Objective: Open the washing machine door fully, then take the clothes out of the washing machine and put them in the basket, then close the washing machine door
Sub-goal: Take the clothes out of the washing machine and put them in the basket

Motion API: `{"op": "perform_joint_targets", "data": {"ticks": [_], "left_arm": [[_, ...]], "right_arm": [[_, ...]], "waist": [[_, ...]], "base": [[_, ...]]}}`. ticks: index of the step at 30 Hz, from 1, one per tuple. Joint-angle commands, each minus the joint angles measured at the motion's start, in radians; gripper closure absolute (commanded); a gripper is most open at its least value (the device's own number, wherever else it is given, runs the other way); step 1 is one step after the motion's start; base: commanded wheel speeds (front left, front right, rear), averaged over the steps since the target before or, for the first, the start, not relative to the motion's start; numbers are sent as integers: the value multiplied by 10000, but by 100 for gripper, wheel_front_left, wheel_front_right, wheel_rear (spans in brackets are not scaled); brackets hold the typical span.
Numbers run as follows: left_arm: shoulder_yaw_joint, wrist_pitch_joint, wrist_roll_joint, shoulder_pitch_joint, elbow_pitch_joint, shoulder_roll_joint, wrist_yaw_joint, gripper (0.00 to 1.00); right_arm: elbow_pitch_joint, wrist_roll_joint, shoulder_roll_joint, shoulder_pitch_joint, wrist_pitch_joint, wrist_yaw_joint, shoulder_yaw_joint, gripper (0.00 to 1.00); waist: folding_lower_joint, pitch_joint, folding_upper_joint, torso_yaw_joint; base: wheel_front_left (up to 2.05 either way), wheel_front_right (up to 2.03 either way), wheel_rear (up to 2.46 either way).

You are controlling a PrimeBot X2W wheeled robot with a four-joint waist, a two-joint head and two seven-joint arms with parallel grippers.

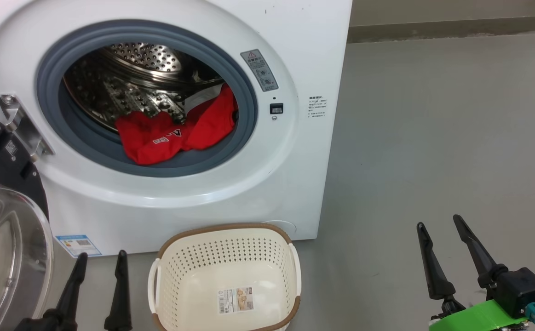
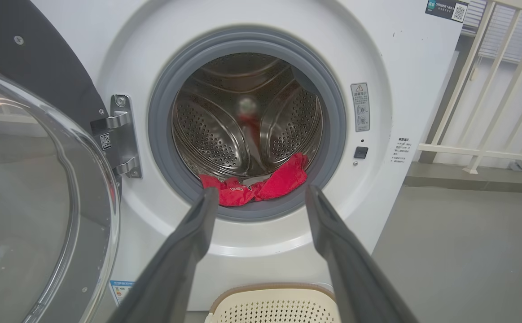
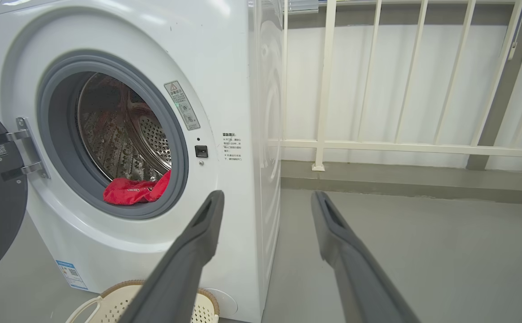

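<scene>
At left of frame the door [image 1: 5, 239] stands open; clothes [image 1: 170, 135] lie in the machine [image 1: 304, 55], basket [image 1: 230, 227] empty; left gripper [image 1: 101, 254] and right gripper [image 1: 439, 221] gape, empty.

Bright, even light here; glare streaks the round black-rimmed glass door [image 2: 32, 202], the steel perforated drum [image 2: 216, 134] gleams, wrist views warp at edges.

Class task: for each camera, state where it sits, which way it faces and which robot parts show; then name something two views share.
Head view: on the head, facing down at washing machine and basket; left pincer and right pincer show.
Left wrist view: on that wrist, facing into the drum; own fingers.
Right wrist view: on that wrist, facing machine's corner and railing; own fingers.
Shared: red clothes.
</scene>
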Motion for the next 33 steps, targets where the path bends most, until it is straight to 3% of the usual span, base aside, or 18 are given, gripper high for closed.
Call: {"op": "perform_joint_targets", "data": {"ticks": [1, 21, 33], "left_arm": [[319, -79, -32, -139, -301, 106, 76, 0], [333, -133, -381, -365, -272, -10, 206, 0], [285, -162, -606, -1286, -408, -155, 343, 0]], "right_arm": [[-219, 27, -98, -134, -64, 48, 254, 0], [-325, -30, -98, -237, -65, 48, 315, 0], [-584, -188, -98, -672, -65, 48, 329, 0]], "waist": [[0, -4, -1, 1], [0, 360, -1, 56], [0, 1664, -1, 338]], "base": [[0, 0, 0], [0, 0, 0], [0, 0, 0]]}}
